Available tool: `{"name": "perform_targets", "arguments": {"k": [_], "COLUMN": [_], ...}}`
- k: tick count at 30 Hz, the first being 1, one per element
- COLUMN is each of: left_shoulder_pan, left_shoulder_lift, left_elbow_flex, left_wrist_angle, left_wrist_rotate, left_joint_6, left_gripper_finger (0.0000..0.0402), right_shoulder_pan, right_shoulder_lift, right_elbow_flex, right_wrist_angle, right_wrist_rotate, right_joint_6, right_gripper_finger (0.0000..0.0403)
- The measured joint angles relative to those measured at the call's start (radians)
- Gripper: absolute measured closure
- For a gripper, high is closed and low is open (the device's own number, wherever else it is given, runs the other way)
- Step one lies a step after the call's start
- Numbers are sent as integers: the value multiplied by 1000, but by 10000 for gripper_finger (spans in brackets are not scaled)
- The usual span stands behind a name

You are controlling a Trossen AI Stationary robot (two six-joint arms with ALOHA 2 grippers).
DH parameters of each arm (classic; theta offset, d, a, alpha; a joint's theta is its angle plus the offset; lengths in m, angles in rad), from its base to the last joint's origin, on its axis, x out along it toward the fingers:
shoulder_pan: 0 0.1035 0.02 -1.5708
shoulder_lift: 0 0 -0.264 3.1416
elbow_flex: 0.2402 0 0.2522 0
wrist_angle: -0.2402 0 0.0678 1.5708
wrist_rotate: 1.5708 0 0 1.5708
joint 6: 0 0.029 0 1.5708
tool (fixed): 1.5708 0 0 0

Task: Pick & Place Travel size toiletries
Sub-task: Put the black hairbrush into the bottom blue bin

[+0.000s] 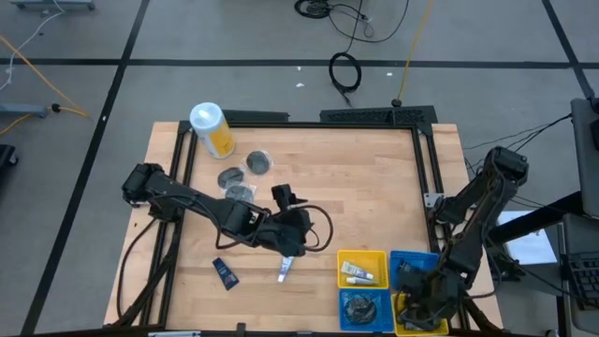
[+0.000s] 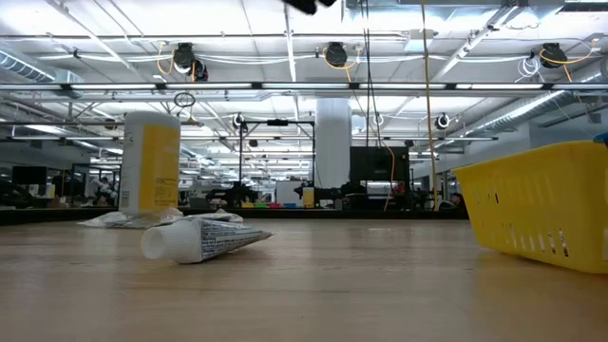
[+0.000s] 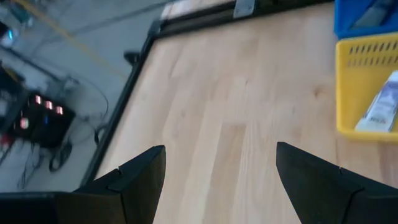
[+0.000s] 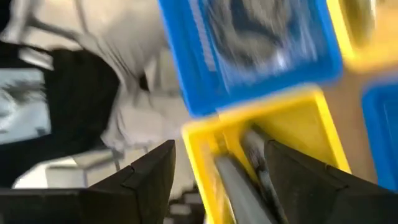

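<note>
Wooden table [image 1: 374, 178]: white tube [image 1: 284, 271] lies cap toward the front edge.

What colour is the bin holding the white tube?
Yellow. The bin with the white tube shows best in the high view.

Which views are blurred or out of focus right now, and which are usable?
Right wrist view: heavy motion smear over the blue bin and yellow bin, edges streaked. Left wrist view: soft, though the open left gripper and the table read fine. Low view: the white tube is sharp, the near tabletop soft. High view: evenly lit, usable; the right gripper sits over the bins.
</note>
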Motion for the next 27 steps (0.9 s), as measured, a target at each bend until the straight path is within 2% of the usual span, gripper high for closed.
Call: {"name": "perform_targets", "arguments": {"k": [4, 9, 17, 22, 27], "left_shoulder_pan": [-10, -20, 26, 130, 264], "left_shoulder_lift": [0, 0, -10, -104, -244], "left_elbow_flex": [0, -1, -7, -117, -324], "left_wrist_angle": [-169, -459, -875, -819, -644], "left_wrist_rotate": [3, 47, 90, 154, 242], "left_joint_6": [-181, -496, -849, -860, -808], "left_gripper_finger": [105, 105, 105, 105, 105], "right_shoulder_pan": [-39, -130, -325, -404, -429], "right_shoulder_lift": [-14, -18, -18, -18, -18], "right_elbow_flex": [0, 0, 0, 0, 0], "right_wrist_angle": [55, 54, 54, 58, 82], "right_wrist_rotate": [97, 182, 212, 210, 207], "right_joint_6": [-147, -331, -551, -653, -720], "right_gripper_finger": [171, 178, 181, 181, 181]}}
